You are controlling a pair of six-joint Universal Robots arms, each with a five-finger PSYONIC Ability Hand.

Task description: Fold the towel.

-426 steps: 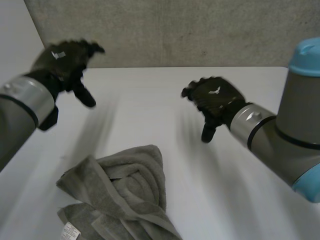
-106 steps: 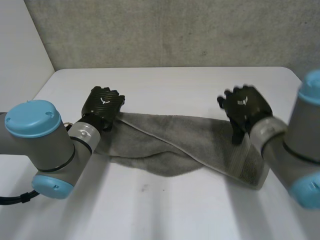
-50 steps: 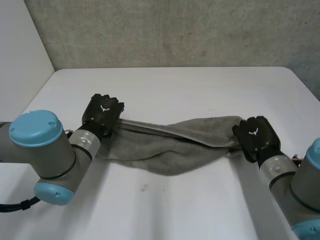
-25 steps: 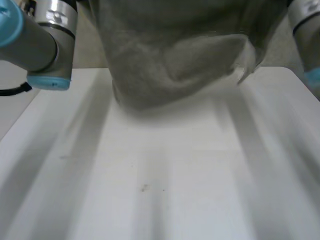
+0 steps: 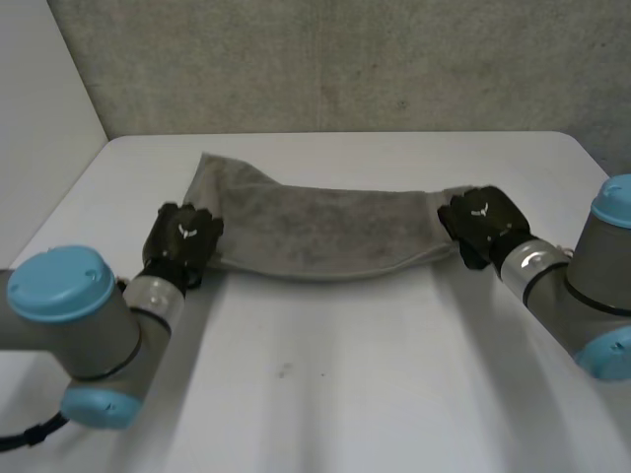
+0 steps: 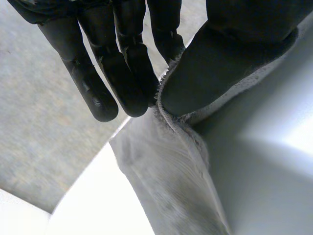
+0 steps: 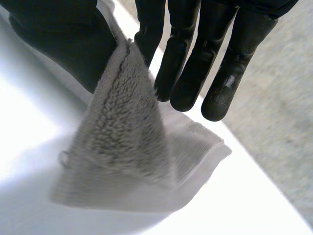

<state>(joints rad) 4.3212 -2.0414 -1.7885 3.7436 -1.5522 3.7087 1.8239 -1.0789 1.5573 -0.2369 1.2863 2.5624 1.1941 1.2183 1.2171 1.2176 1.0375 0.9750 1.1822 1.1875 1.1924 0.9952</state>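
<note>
- The grey towel (image 5: pixel 315 225) is held stretched over the white counter (image 5: pixel 345 374), its long axis running side to side between both hands.
- The left hand (image 5: pixel 183 236) pinches its left end between the thumb and straight fingers (image 6: pixel 124 68).
- The right hand (image 5: pixel 481 219) pinches the right end likewise, a corner fanning out past its fingers (image 7: pixel 188 73).

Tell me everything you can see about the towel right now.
The towel is grey terry cloth with a looped pile and a hemmed edge. It is held stretched out as a long, slightly wrinkled band over the white table. The left robot hand pinches one end, and the right robot hand pinches the other.
</note>
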